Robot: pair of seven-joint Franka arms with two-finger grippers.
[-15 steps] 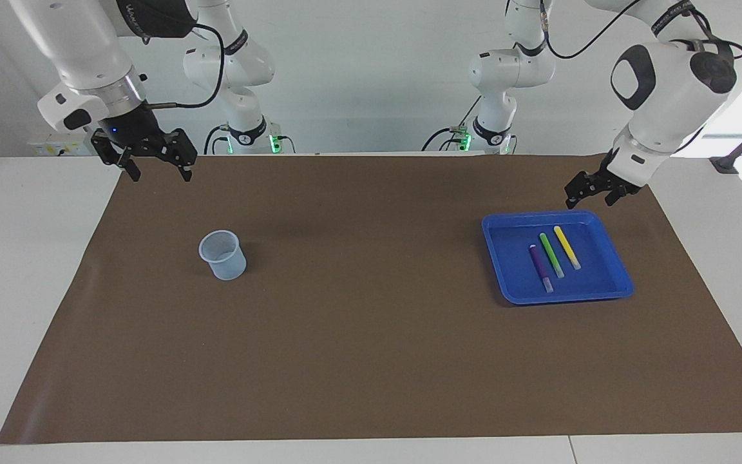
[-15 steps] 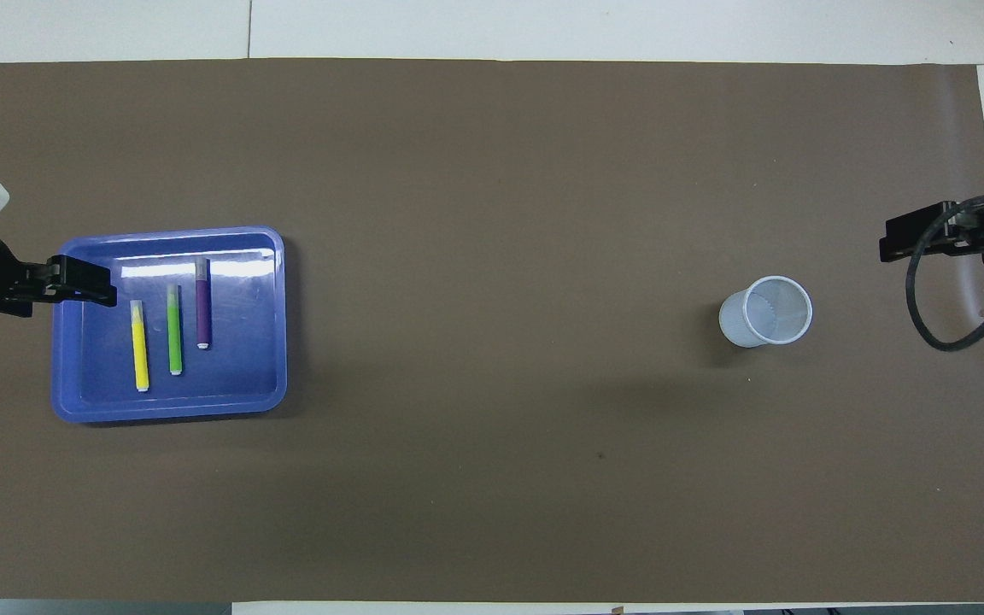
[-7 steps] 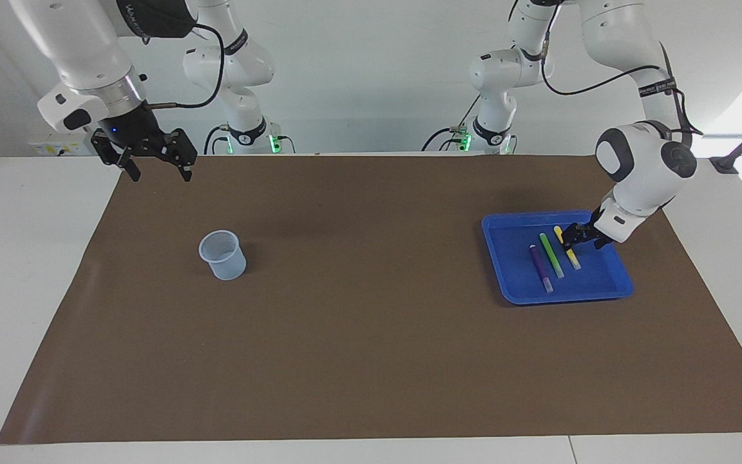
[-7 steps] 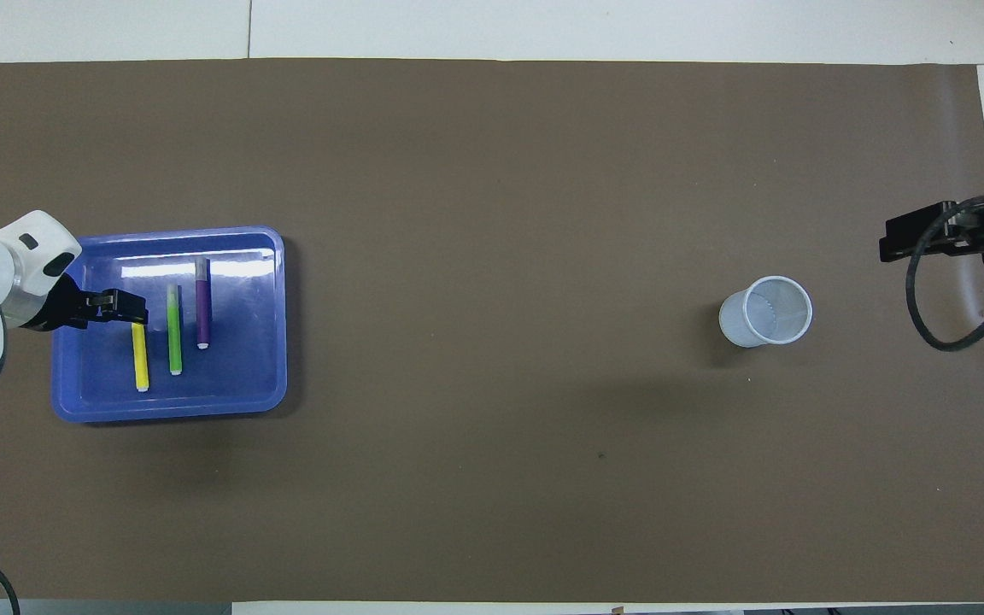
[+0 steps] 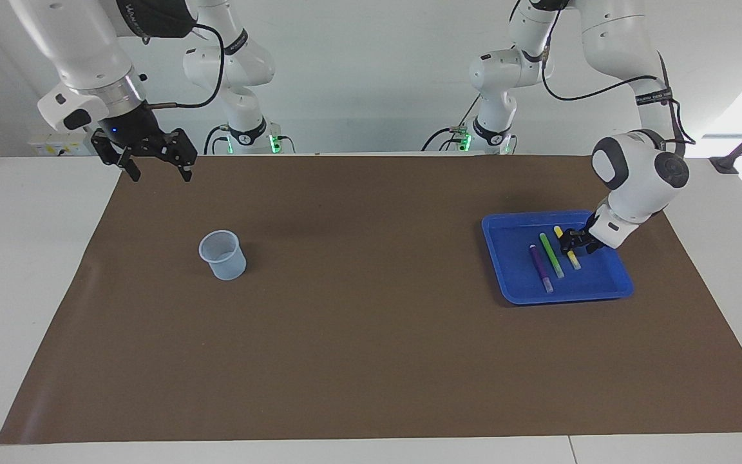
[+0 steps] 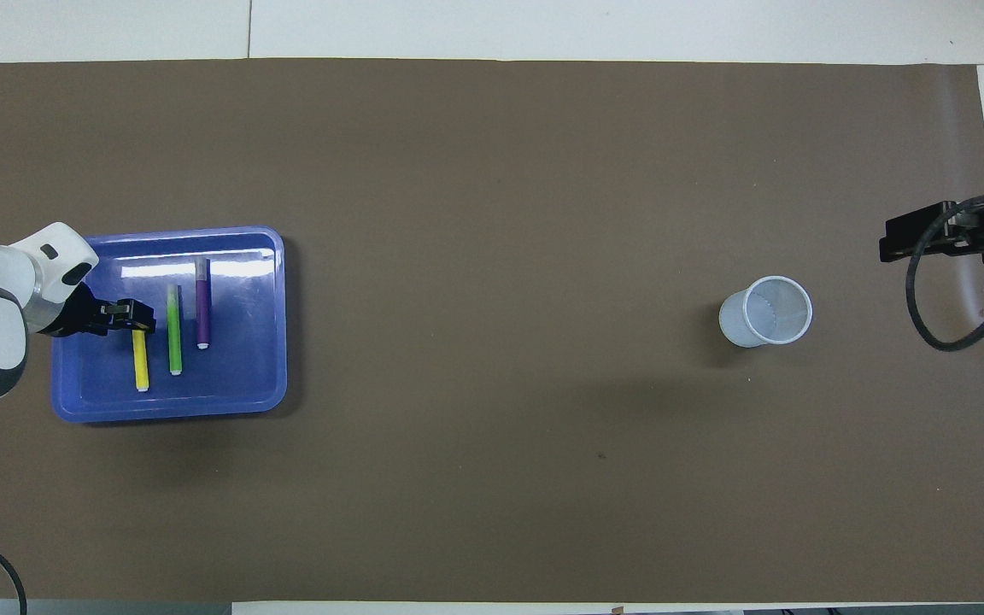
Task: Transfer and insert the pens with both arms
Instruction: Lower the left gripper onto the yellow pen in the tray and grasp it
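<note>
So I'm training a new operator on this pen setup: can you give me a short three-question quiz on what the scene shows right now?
1. Which pen is the left claw at: yellow, green or purple?
2. True or false: all three pens lie in the blue tray.
3. What is the right claw doing?

Key:
1. The yellow pen, at the end farther from the robots; the green pen and purple pen lie beside it untouched.
2. True.
3. It waits open above the mat's edge, away from the cup.
</note>
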